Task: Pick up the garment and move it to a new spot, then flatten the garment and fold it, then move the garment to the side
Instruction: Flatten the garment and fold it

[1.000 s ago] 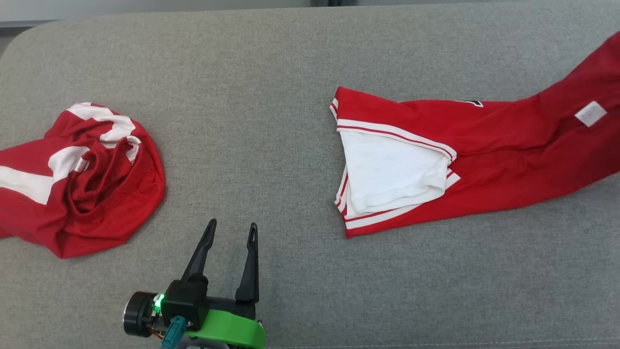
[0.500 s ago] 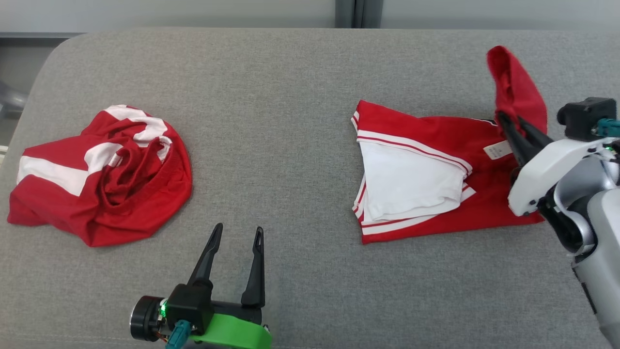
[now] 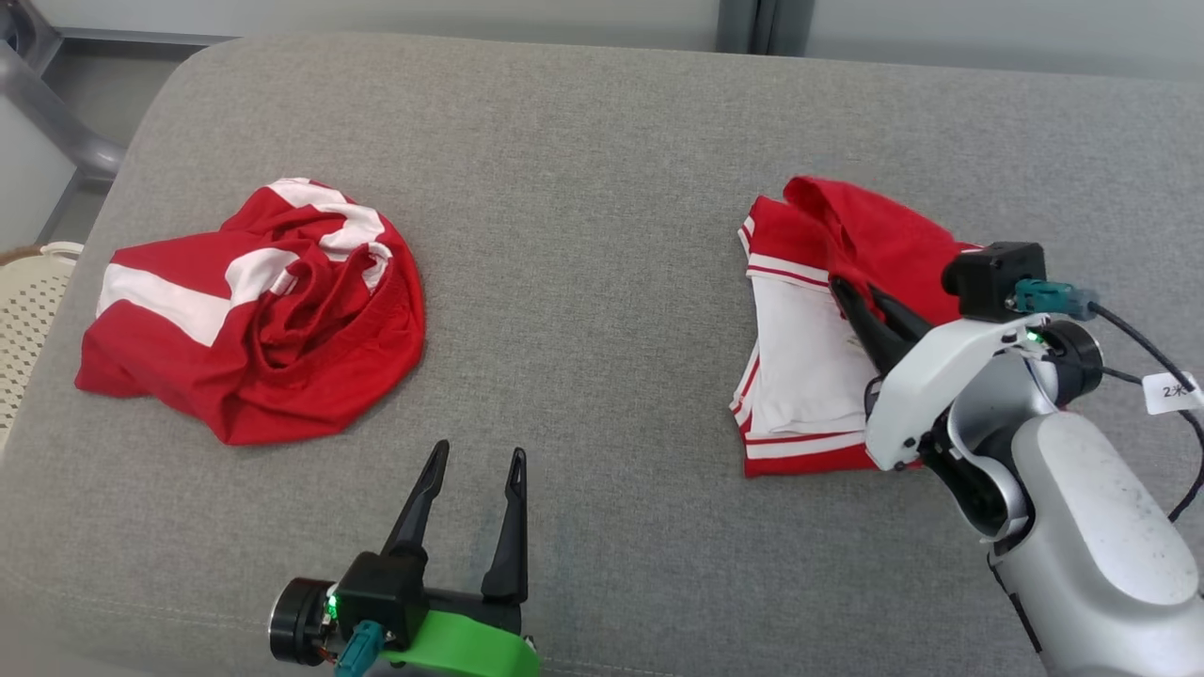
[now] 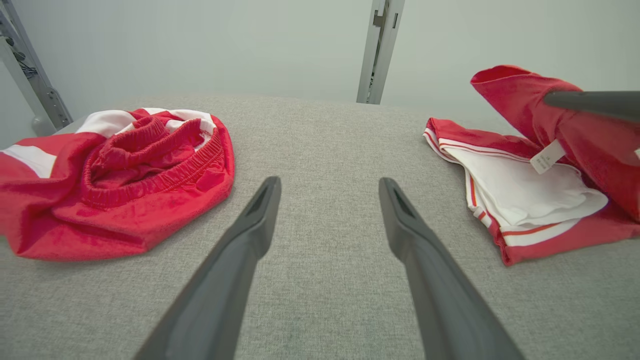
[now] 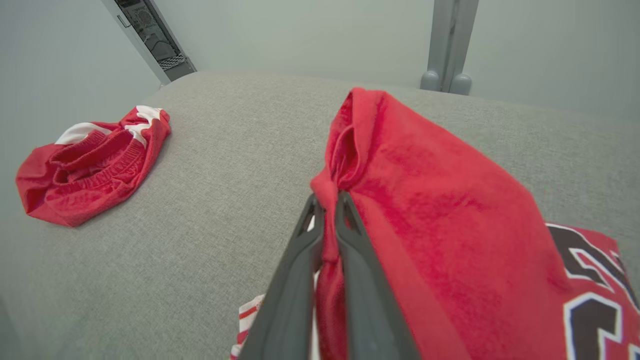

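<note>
The garment (image 3: 804, 376), a red jersey with white panels and red stripes, lies at the right of the grey padded surface (image 3: 583, 235). My right gripper (image 3: 851, 288) is shut on a bunched red end of it, held lifted and doubled back over the white part. In the right wrist view the red cloth (image 5: 425, 200) drapes from the pinched fingertips (image 5: 328, 199). The left wrist view shows the garment (image 4: 520, 195) with a small label. My left gripper (image 3: 479, 451) stands open over bare surface near the front edge, holding nothing (image 4: 330, 182).
A second red and white garment (image 3: 273, 320), crumpled with its elastic waistband showing, lies at the left (image 4: 125, 175). A cream perforated basket (image 3: 23, 310) sits beyond the left edge. A metal post (image 3: 748, 23) stands behind the surface.
The head camera has shifted. My right gripper came into view and carried the garment's red end leftward and down over the white part. The left gripper moved slightly.
</note>
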Available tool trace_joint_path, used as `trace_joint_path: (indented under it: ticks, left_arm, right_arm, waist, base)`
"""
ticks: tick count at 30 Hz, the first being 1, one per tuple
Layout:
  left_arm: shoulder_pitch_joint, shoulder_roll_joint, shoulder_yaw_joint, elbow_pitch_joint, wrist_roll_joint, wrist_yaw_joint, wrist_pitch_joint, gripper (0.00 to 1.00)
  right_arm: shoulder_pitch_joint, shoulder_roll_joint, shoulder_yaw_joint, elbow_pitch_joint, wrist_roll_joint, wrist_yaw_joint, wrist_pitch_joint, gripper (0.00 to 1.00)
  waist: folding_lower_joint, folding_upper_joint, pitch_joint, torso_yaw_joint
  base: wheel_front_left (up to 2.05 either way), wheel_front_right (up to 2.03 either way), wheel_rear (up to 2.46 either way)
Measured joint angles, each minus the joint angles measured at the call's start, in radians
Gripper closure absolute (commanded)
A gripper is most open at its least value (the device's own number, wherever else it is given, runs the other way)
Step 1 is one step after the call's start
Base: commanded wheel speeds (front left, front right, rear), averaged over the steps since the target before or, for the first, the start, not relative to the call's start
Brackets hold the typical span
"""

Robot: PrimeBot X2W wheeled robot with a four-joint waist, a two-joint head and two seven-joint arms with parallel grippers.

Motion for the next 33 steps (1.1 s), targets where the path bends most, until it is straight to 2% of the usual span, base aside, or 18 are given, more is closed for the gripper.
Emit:
trace_joint_path:
  ticks: [10,11,12,19,28,33]
  left_arm:
    - [-0.006,0.0,-0.015,0.012,-0.009,0.003,0.0,0.0]
    - [-0.006,0.0,-0.017,0.013,-0.009,0.003,0.0,0.0]
    - [-0.006,0.0,-0.019,0.014,-0.01,0.003,0.0,0.0]
    - [-0.005,0.0,-0.014,0.024,-0.008,0.003,0.0,0.0]
    - [0.012,0.002,0.032,0.018,0.013,0.005,0.0,0.0]
    - [0.042,0.006,0.08,0.012,0.014,0.009,0.0,0.0]
  right_arm:
    - [-0.012,0.058,0.057,0.1,0.005,0.0,-0.03,1.0]
    - [-0.017,0.065,0.057,0.112,0.007,0.0,-0.038,0.7]
    - [-0.021,0.069,0.057,0.121,0.007,0.0,-0.043,0.0]
    - [-0.051,0.107,0.001,0.143,-0.003,0.0,-0.193,0.0]
    - [-0.01,0.07,-0.025,0.2,-0.021,0.0,-0.447,0.0]
    - [0.046,0.036,-0.025,0.263,-0.042,0.0,-0.507,0.0]
  waist:
    - [0.0,0.0,0.0,0.022]
    - [0.0,0.0,0.0,0.023]
    - [0.0,0.0,0.001,0.024]
    - [0.0,0.0,-0.012,0.009]
    - [0.0,0.0,-0.057,-0.063]
    - [0.0,0.0,-0.095,-0.11]
  base:
    - [0.0,0.0,0.0]
    - [0.0,0.0,0.0]
    - [0.0,0.0,0.0]
    - [0.0,0.0,0.0]
    - [0.0,0.0,0.0]
    - [0.0,0.0,0.0]
